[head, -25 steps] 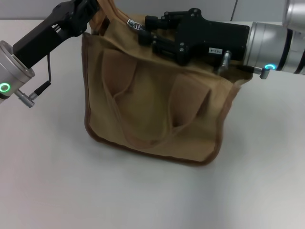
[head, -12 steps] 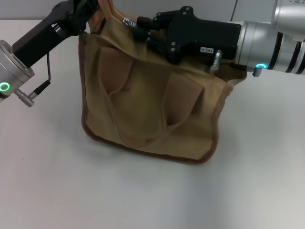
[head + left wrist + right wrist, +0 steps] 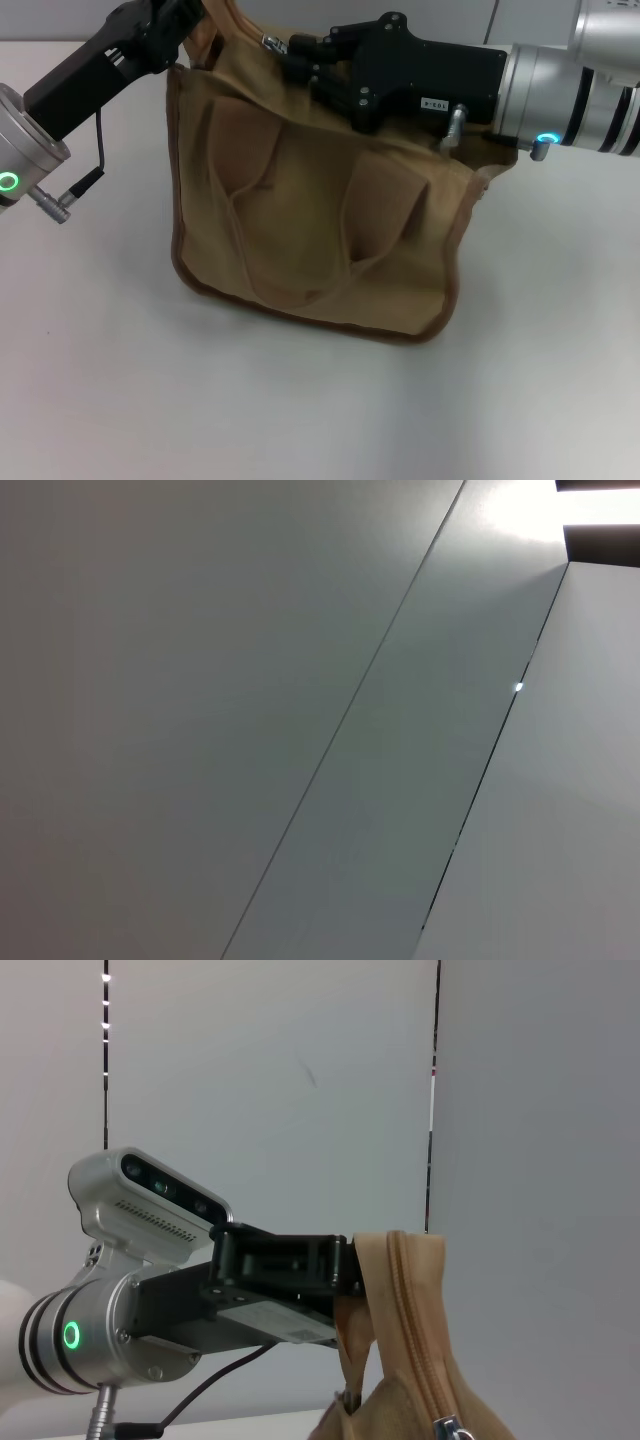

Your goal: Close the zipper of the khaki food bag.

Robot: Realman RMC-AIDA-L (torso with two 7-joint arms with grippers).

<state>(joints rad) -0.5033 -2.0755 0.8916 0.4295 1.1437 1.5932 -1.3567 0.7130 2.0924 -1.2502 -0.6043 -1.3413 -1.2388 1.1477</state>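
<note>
Head view, left hand (image 3: 190,25) clamping khaki food bag (image 3: 310,220) end, right hand (image 3: 290,55) by zipper (image 3: 415,1335) pull

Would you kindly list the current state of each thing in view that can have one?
khaki food bag: upright on the table, left top end held up.
zipper: teeth meshed along the visible stretch; silver pull low on it.
left gripper: shut on the bag's end.
right gripper: at the bag's top by the pull; grip unclear.
</note>
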